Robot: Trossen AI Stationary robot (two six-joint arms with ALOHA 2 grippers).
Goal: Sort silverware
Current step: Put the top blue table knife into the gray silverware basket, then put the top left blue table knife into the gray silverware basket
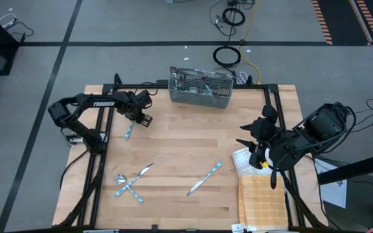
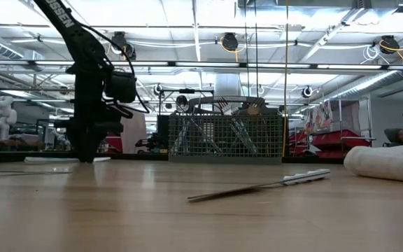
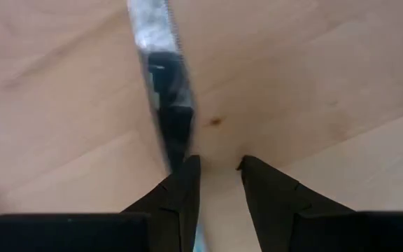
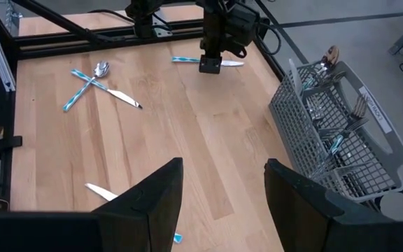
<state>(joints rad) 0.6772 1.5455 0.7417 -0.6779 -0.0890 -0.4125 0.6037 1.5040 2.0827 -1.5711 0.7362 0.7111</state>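
Observation:
Silverware with light blue handles lies on the wooden table. One piece (image 1: 129, 132) (image 4: 186, 60) lies near the left edge, and my left gripper (image 1: 144, 120) (image 4: 210, 66) hangs low over it, open by a narrow gap. In the left wrist view its metal blade (image 3: 161, 91) runs past one fingertip and outside the gap of the gripper (image 3: 219, 168). A spoon and a knife lie crossed (image 1: 129, 184) (image 4: 93, 78) near the front left. A single knife (image 1: 204, 178) (image 2: 257, 187) lies at the front middle. My right gripper (image 1: 251, 137) (image 4: 222, 178) waits open at the table's right side. My left gripper points down at the table, with one fingertip (image 3: 187, 171) right at the side of the piece's blade (image 3: 177, 150). Whether the fingertip touches the blade, I cannot tell. The piece lies flat on the table.
A grey wire-mesh caddy (image 1: 199, 87) (image 4: 341, 126) holding several pieces stands at the far edge. A white cloth (image 1: 241, 160) (image 2: 387, 162) and a yellow checked mat (image 1: 261, 197) lie at the right front. A black frame (image 1: 99, 155) borders the table.

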